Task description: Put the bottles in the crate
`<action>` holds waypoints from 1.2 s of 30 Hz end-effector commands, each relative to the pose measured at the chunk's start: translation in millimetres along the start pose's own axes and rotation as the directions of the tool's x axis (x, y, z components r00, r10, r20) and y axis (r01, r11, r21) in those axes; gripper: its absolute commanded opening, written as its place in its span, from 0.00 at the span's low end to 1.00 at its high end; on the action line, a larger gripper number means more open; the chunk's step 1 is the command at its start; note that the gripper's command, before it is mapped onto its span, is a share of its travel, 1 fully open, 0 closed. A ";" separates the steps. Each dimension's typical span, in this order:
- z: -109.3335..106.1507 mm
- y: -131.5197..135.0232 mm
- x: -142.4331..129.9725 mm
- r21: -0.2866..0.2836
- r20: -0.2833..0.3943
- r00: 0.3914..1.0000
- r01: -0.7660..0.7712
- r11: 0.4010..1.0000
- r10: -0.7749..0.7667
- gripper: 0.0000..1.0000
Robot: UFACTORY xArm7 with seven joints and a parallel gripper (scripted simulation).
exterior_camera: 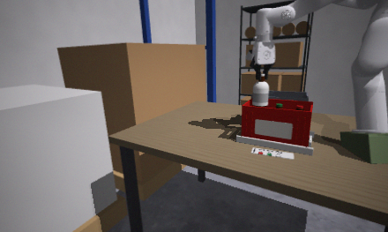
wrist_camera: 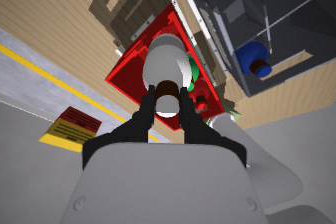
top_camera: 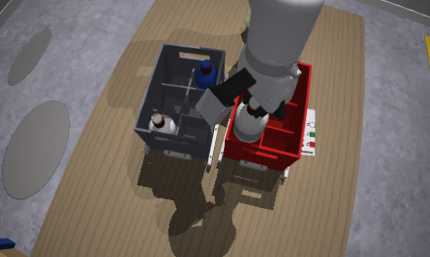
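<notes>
- Gripper [wrist_camera: 167, 102] pinches the brown neck of a white bottle [wrist_camera: 164, 59]; black fingers press on either side of the cap, bottle hanging upright under them.
- From the wrist view, the bottle body blocks most of the red crate [wrist_camera: 132, 65] below it; only a green cap [wrist_camera: 194, 75] and a red cap [wrist_camera: 201, 102] peek out beside it.
- Exterior view: the bottle's base sits about at the red crate's rim [exterior_camera: 247, 104], at its left end; whether it touches the crate floor cannot be told. Label color on the held bottle is not readable.
- Top view: the arm's big white link [top_camera: 280, 21] covers the far half of the red crate, so those compartments are hidden.
- Pick list [top_camera: 310, 135] lies on the table just beside the red crate, on the side away from the grey crate; black bar, green and red marks show, counts too small to read.
- Grey crate [top_camera: 147, 109] holds a blue bottle [top_camera: 205, 73] in a far cell and a white-bodied bottle [top_camera: 161, 123] in a near cell, both upright.
- Wooden plank table [exterior_camera: 185, 138], dark metal legs; both crates rest on pale base plates.
- Room: grey speckled floor, yellow floor line [wrist_camera: 50, 75], cardboard box [exterior_camera: 132, 81], blue posts, shelf rack [exterior_camera: 282, 46] at the back.
</notes>
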State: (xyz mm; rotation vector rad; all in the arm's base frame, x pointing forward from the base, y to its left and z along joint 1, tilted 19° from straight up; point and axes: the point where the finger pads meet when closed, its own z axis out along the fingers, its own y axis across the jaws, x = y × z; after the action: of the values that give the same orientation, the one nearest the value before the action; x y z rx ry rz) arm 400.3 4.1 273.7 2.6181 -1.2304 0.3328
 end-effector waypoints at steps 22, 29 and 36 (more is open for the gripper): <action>20.3 -1.2 0.8 0.004 -0.003 1.000 0.000 1.000 0.000 0.00; 27.3 -1.2 0.8 0.004 -0.003 1.000 0.000 1.000 0.000 0.00; 33.3 -1.2 0.8 0.004 -0.003 1.000 0.000 1.000 0.000 0.00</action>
State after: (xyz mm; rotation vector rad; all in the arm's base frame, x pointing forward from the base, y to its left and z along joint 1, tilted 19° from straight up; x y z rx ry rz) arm 403.7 -5.5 243.4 2.6181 -1.2303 0.3328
